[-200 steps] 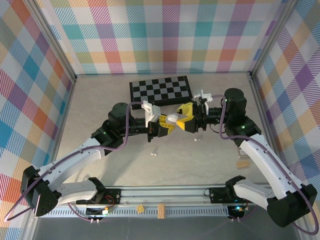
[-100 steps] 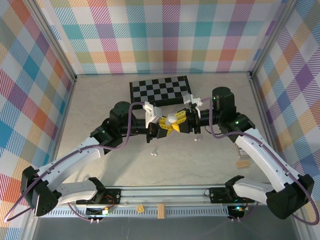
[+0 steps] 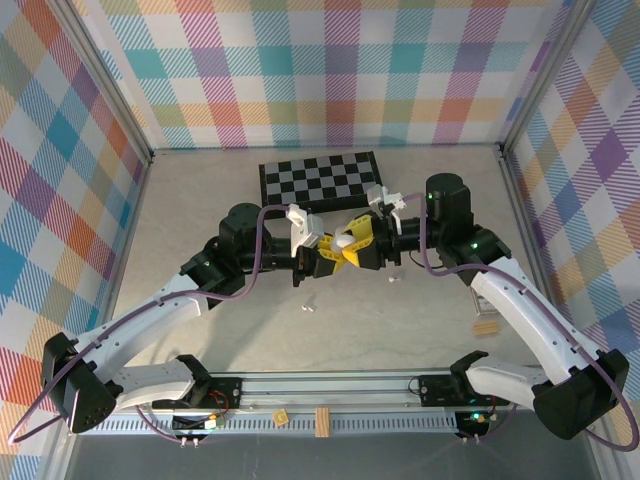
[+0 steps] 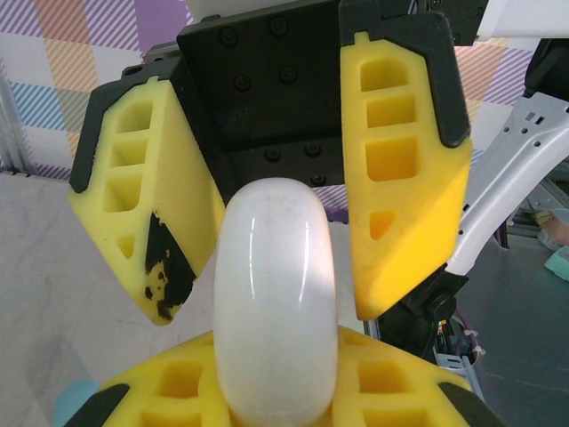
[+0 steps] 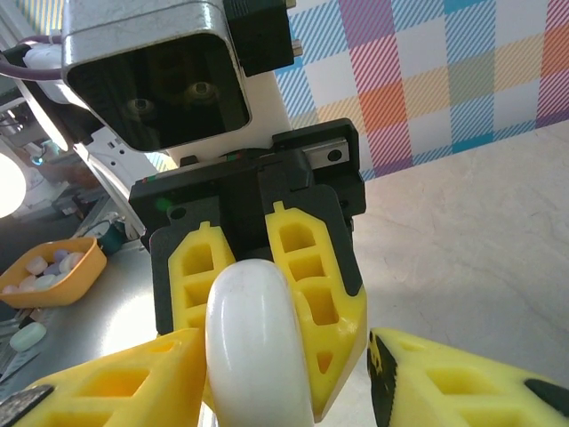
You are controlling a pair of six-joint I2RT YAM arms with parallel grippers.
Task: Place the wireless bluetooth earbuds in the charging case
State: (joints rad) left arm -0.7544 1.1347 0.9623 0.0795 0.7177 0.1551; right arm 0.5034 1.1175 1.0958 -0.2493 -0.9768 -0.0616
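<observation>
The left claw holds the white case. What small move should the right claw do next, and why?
Probably close the right claw on the free end of the white case. Its fingers stand on both sides with gaps, while the left claw pinches the other end, and the case looks shut.

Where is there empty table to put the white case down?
Bare: the left side, between wall and left arm, and right of the checkerboard. Crowded: the middle, where left gripper and right gripper meet at the white case, near two earbuds.
</observation>
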